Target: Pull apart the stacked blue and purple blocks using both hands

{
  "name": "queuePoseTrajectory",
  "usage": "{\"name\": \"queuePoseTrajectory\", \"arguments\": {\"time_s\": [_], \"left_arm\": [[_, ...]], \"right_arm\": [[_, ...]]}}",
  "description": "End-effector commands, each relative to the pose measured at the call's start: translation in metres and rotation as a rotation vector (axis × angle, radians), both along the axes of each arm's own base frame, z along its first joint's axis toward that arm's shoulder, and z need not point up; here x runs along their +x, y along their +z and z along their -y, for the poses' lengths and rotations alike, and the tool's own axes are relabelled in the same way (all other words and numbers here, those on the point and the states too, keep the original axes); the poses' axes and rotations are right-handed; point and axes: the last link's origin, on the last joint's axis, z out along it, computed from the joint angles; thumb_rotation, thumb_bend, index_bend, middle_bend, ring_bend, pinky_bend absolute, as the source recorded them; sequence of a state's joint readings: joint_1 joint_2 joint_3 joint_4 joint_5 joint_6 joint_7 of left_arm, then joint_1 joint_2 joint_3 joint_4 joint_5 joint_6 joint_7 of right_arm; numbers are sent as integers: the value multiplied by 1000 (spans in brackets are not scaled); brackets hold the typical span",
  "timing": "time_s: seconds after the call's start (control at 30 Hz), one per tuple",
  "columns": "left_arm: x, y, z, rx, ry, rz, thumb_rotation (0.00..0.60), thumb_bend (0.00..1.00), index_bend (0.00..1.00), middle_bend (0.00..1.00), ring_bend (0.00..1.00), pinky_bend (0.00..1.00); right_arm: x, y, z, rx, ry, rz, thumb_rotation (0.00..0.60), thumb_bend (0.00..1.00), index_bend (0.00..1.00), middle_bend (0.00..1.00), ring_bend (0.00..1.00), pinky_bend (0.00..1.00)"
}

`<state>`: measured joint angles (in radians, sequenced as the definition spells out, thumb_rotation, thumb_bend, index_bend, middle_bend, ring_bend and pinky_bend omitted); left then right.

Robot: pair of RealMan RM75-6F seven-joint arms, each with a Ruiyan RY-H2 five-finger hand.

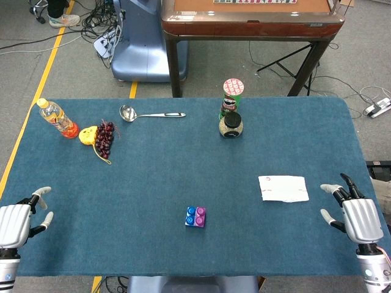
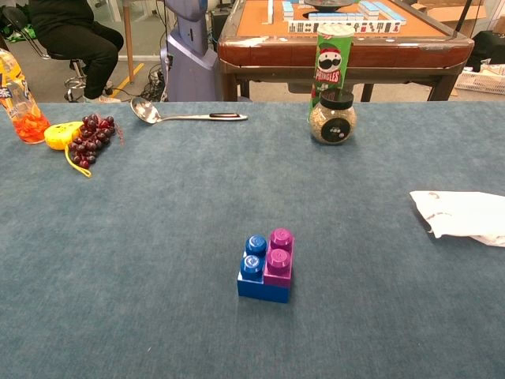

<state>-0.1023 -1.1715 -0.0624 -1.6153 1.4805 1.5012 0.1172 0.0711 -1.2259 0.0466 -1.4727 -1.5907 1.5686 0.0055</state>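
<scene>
Stacked blue and purple blocks (image 2: 266,267) standing joined on the blue table cloth (image 1: 183,177), with the left hand (image 1: 18,221) and right hand (image 1: 354,215) hovering far to either side, fingers spread and holding nothing.

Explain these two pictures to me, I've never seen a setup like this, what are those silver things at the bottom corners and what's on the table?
Those are a robot's two mechanical hands: left hand, right hand. Both are open and hold nothing. One picture looks down from the robot's head; the other looks forward from its chest and shows no hands. On the blue cloth-covered table lie stacked blue and purple plastic blocks, a white paper sheet, a metal ladle, dark toy grapes, a small yellow item, an orange drink bottle, a green Pringles can and a small glass jar.
</scene>
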Motion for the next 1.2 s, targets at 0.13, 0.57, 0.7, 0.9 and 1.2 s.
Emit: {"name": "queuePoseTrajectory", "arguments": {"time_s": [0.13, 0.57, 0.7, 0.9, 1.2], "left_arm": [[-3, -3, 3, -15, 12, 7, 600, 332, 296, 524, 567, 812], [-5, -17, 8, -42, 14, 31, 600, 333, 297, 524, 569, 812], [-6, -19, 9, -47, 12, 34, 600, 333, 298, 524, 570, 812], [-7, -18, 8, -48, 19, 34, 600, 333, 298, 524, 570, 812], [-7, -17, 8, -47, 19, 34, 600, 333, 299, 524, 570, 812]], "right_arm": [[-2, -4, -3, 8, -6, 23, 600, 181, 341, 406, 375, 511], [65, -28, 32, 123, 150, 110, 600, 0, 340, 880, 866, 994], [96, -47, 43, 204, 201, 97, 600, 0, 265, 938, 924, 1000], [136, -77, 53, 308, 270, 62, 600, 0, 226, 974, 957, 1000], [177, -113, 60, 408, 363, -2, 600, 0, 187, 994, 976, 1000]]}}
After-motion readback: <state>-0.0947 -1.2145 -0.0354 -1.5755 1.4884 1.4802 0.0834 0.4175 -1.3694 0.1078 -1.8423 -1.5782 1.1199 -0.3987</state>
